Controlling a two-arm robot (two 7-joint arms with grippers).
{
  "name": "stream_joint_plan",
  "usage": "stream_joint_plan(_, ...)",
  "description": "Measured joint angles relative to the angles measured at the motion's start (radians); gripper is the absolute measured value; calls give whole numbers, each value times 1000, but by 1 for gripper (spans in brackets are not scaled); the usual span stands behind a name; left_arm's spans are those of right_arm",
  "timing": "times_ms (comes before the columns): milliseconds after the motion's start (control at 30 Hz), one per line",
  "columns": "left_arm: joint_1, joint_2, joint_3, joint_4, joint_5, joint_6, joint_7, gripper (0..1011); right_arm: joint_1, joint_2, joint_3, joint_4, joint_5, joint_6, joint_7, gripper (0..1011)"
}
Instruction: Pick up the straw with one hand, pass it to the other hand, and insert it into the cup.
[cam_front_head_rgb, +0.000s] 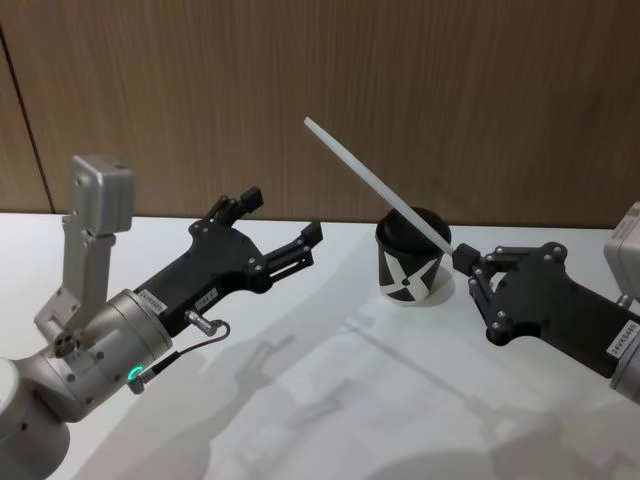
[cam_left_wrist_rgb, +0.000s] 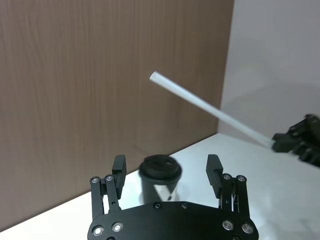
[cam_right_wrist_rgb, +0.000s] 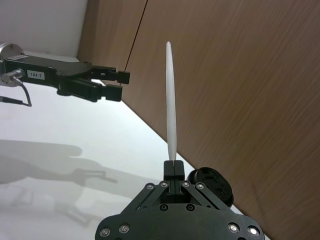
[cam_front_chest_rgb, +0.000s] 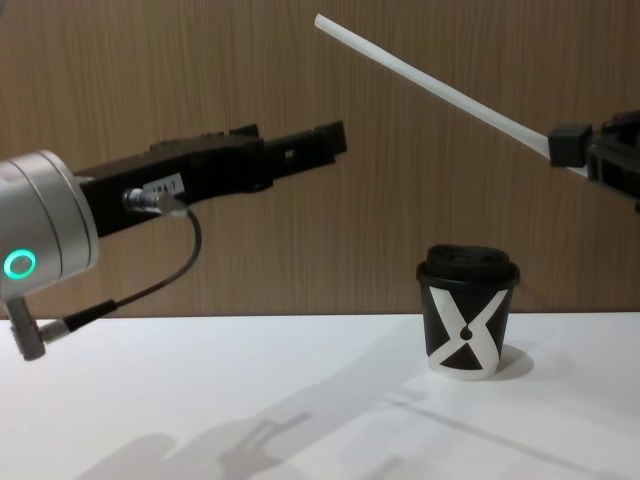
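Note:
A white straw (cam_front_head_rgb: 375, 185) slants up and to the left in the air above the table, held by its lower end in my right gripper (cam_front_head_rgb: 466, 259), which is shut on it. The straw (cam_front_chest_rgb: 430, 82) passes above and in front of the black cup (cam_front_head_rgb: 410, 258), which has a white X and stands lidded on the table. My left gripper (cam_front_head_rgb: 280, 225), on its silver wrist with a green ring, hovers open to the left of the straw with nothing between its fingers. In the left wrist view the straw (cam_left_wrist_rgb: 210, 110) crosses above the open left gripper (cam_left_wrist_rgb: 167, 170), clear of it.
The white table (cam_front_head_rgb: 330, 400) runs up to a brown wood-panel wall (cam_front_head_rgb: 450, 90) close behind the cup. Arm shadows lie across the table's middle.

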Motion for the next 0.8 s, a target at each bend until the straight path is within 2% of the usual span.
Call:
stream_joint_plan(467, -18, -13, -14, 6, -145, 21, -95, 1003, 0, 0, 0, 0, 0, 0, 0, 0)
stream_joint_plan(800, -49, -36, -13, 42, -213, 30, -131, 1003, 0, 0, 0, 0, 0, 0, 0, 0)
